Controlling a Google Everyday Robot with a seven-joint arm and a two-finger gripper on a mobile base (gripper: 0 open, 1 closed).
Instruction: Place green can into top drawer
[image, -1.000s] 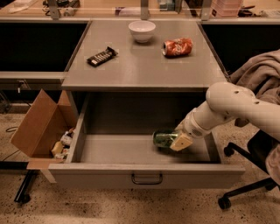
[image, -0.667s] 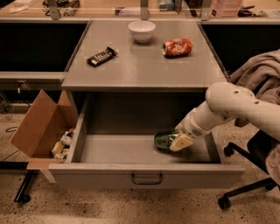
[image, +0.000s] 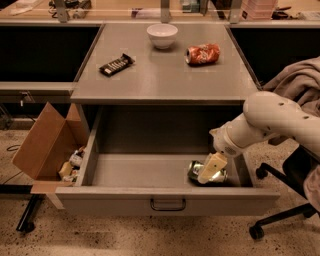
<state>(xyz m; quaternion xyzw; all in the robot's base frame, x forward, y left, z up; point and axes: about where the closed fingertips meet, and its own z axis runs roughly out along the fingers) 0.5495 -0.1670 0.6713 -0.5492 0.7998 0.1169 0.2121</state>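
The top drawer (image: 120, 201) is pulled out, its flat grey front facing me with a small dark handle (image: 168, 204). The green can (image: 195, 170) lies on its side on the drawer floor near the right front corner. My gripper (image: 212, 169) reaches down into the drawer from the right on the white arm (image: 270, 122). It is open at the green can, with a cream finger (image: 210, 167) across the can's front. The can's middle is hidden behind it.
On the table top (image: 160, 75) above the drawer lie an orange-red can (image: 202, 53), a white bowl (image: 162, 35) and a dark snack bar (image: 116, 64). An open cardboard box (image: 47, 142) with litter stands left of the drawer. An office chair (image: 295, 200) with cloth stands at right.
The gripper has moved up a little, and the green can has moved a little to the right and lower, down onto the drawer floor near the front right corner.
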